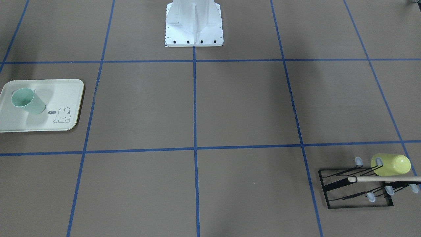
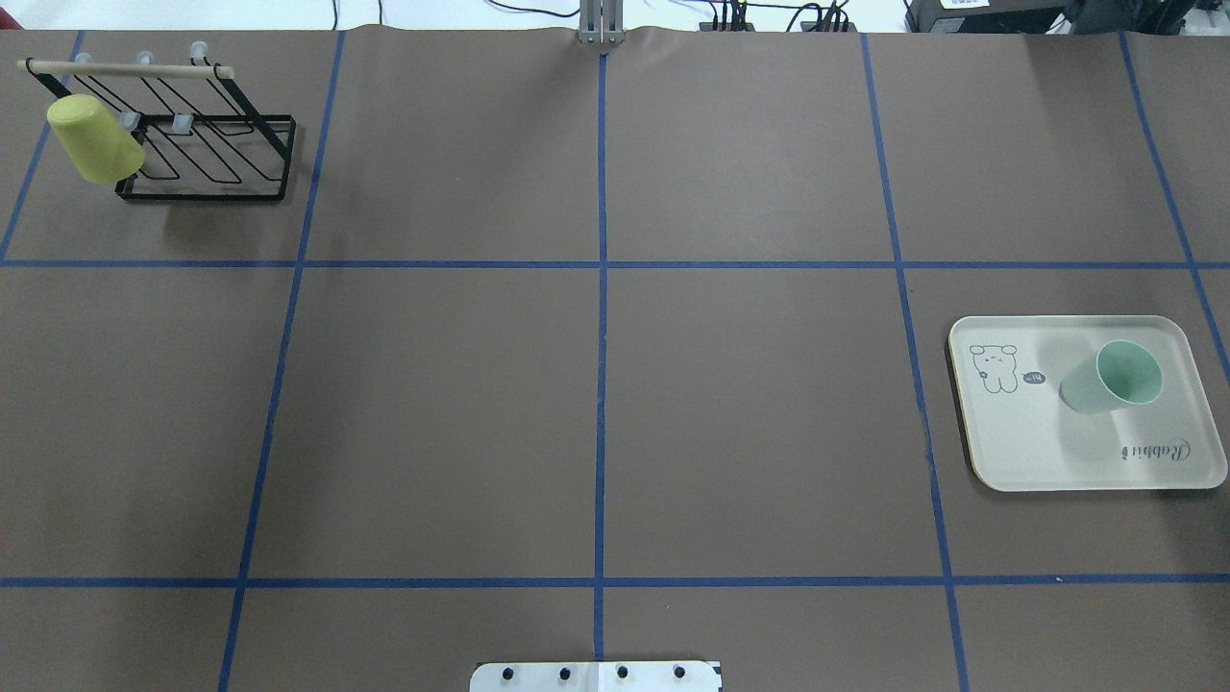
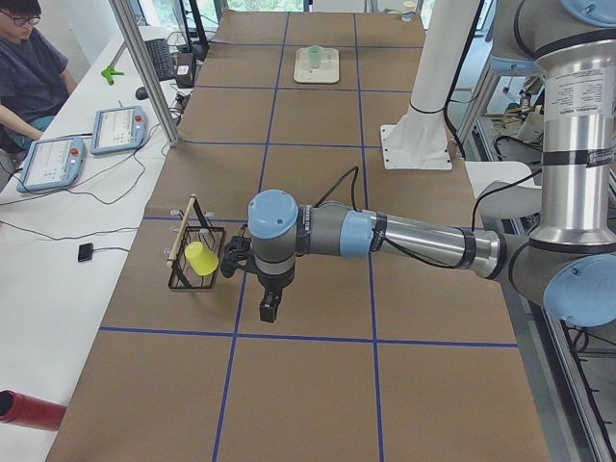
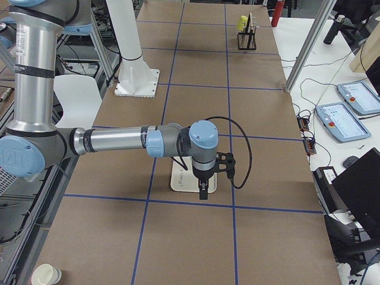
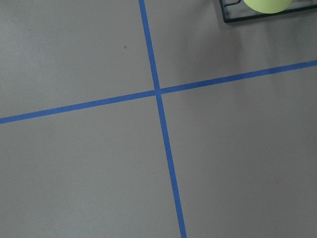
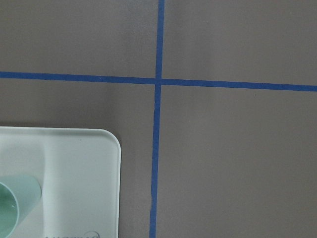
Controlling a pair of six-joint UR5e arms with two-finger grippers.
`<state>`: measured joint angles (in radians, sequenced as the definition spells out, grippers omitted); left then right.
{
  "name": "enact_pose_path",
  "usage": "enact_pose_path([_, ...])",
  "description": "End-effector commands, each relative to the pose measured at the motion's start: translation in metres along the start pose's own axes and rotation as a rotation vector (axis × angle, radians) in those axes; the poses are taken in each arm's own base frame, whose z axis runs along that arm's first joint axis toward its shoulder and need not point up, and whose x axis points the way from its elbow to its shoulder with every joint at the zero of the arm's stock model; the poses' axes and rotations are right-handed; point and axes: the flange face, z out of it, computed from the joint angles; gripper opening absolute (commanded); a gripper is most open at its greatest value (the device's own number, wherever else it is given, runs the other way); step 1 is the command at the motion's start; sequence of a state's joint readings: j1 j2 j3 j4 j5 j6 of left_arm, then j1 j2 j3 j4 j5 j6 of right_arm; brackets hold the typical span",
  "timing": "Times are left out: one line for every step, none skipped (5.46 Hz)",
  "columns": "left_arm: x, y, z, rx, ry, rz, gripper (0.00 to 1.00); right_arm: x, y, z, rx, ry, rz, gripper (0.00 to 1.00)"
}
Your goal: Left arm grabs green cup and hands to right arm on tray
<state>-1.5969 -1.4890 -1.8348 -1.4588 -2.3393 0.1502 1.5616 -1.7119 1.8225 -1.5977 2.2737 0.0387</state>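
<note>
The pale mint-green cup (image 1: 28, 101) stands upright, mouth up, on the cream tray (image 1: 65, 92) with the bunny drawing. Both show in the overhead view, the cup (image 2: 1113, 377) on the tray (image 2: 1019, 442) at the right, and partly in the right wrist view, the cup (image 6: 15, 206) on the tray (image 6: 79, 173). My left gripper (image 3: 269, 310) hangs above the table beside the black rack (image 3: 197, 269), far from the cup. My right gripper (image 4: 203, 191) hangs beside the tray (image 4: 181, 181). Both show only in side views, so I cannot tell whether they are open or shut.
A yellow-green cup (image 2: 93, 141) hangs mouth down on the black wire rack (image 2: 207, 154) at the table's far left corner. The white robot base (image 1: 194, 26) stands at the middle near edge. An operator (image 3: 29, 77) sits at a side bench.
</note>
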Motion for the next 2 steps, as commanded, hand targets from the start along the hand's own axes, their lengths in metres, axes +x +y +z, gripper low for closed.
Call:
enact_pose_path([-0.001,0.0,0.001,-0.002,0.0,0.0,1.0,0.0003,-0.0001,0.0,0.001,0.003,-0.001,1.0])
enact_pose_path([-0.0005,-0.0001,0.0005,-0.001,0.0,0.001,1.0,-0.0005,-0.0002,-0.0002,0.001,0.005,-0.006,1.0])
